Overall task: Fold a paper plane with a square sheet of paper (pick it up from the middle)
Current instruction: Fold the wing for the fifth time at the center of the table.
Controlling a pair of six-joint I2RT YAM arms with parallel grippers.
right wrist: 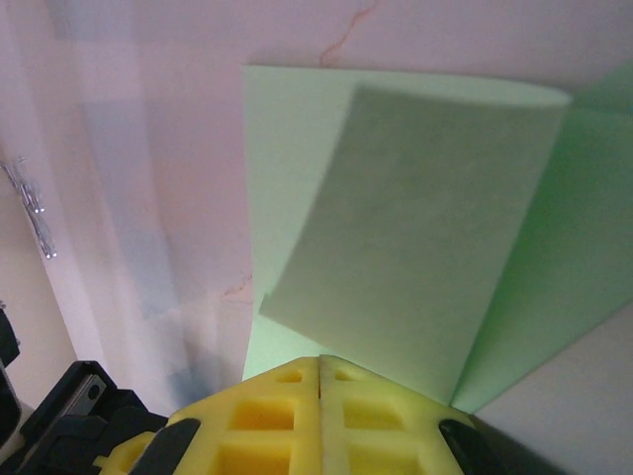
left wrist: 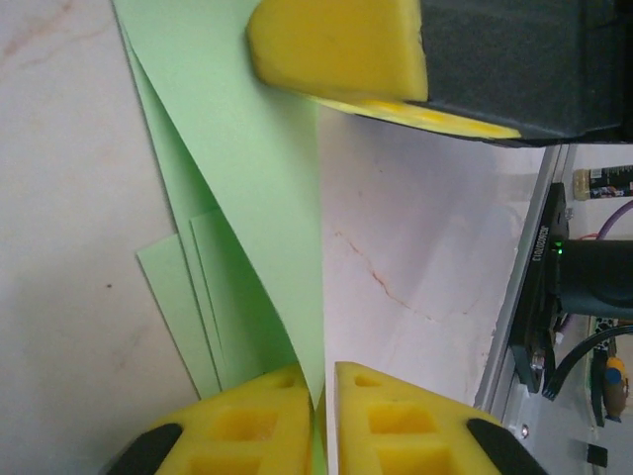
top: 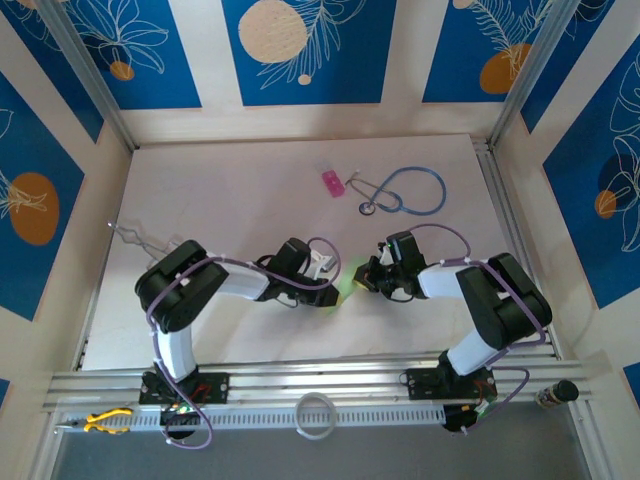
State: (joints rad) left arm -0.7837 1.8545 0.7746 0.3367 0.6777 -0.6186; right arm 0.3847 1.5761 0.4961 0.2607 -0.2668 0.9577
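Green paper sheet (top: pixel 345 292), creased and partly folded, lies on the table (top: pixel 230 190) mid-width toward the near edge, between both arms. Left gripper (left wrist: pixel 324 386) pinches one edge, jaws almost together with only paper in the slit. Right gripper (right wrist: pixel 319 368) is clamped tight on the opposite side, a flap curling up. Pink block (top: pixel 332 182) and blue stethoscope (top: pixel 405 192) lie toward the far edge.

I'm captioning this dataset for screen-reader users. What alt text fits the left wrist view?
A folded light-green paper stretches from the left gripper, whose yellow fingers pinch its lower edge, up to the right gripper at the top of the frame. Beneath it lies a pale table with faint reddish veins.
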